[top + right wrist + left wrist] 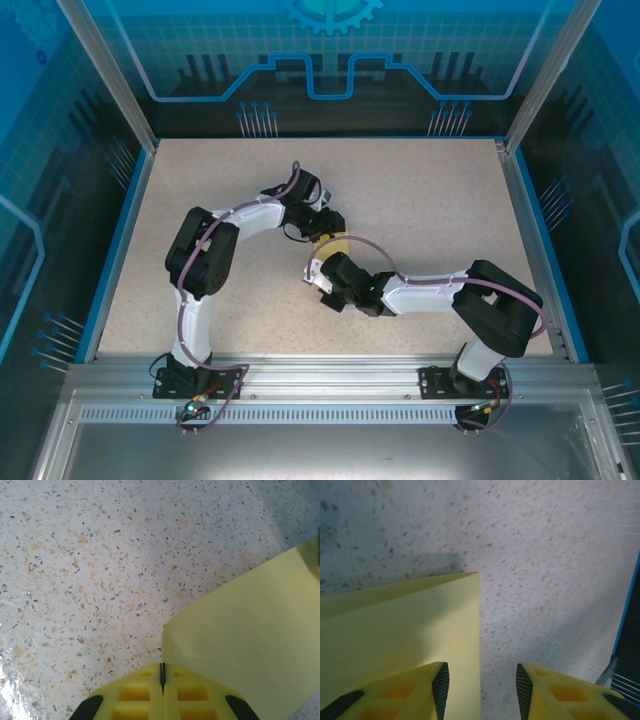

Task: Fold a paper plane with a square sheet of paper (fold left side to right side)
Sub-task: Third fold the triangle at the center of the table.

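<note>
Pale-yellow square sheet of thin paper (410, 630) is lying right under the left gripper (482, 680), whose yellow jaws are standing apart and gripping nothing. One straight edge of the sheet is running up through the gap, close to one finger. So that finger is hovering over paper and the other over the speckled beige tabletop (555, 555). Ahead of the jaws a second layer is showing, ending in a sharp corner. I'm guessing the sheet is already doubled over and this gripper is lining up to work that edge or press the crease.

Right gripper (162, 674) is doing the opposite job. Its jaws are shut tight, the tips meeting in a thin line, and the paper is starting right at those tips and bowing up and away to one side. Can't tell if a sliver is pinched in there or the closed tips are just pinning it down. My read is it's acting as an anchor so the sheet isn't sliding around. From above, both grippers are crowding over the paper mid-table.
</note>
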Controlling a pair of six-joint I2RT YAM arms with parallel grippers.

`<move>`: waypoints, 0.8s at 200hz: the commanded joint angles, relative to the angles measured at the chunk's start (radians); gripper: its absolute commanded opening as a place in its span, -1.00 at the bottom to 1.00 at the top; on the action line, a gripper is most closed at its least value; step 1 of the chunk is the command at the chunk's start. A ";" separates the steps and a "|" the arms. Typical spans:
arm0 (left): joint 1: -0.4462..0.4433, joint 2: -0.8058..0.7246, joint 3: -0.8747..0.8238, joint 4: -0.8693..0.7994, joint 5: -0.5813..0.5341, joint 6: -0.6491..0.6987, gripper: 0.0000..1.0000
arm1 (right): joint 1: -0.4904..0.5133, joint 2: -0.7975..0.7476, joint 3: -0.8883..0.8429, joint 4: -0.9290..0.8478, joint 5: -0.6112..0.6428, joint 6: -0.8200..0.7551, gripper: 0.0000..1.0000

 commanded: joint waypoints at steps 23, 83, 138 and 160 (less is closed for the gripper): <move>-0.006 0.071 0.051 -0.051 0.029 0.030 -0.13 | -0.007 -0.017 -0.002 -0.008 0.002 0.023 -1.00; -0.012 0.119 0.056 -0.087 -0.002 0.057 -0.13 | -0.010 -0.019 0.003 -0.017 -0.009 0.035 -1.00; -0.021 0.133 0.054 -0.120 -0.038 0.079 -0.13 | -0.052 -0.047 0.011 -0.039 -0.094 0.072 -1.00; -0.025 0.137 0.055 -0.124 -0.041 0.084 -0.14 | -0.093 -0.067 0.019 -0.064 -0.175 0.099 -1.00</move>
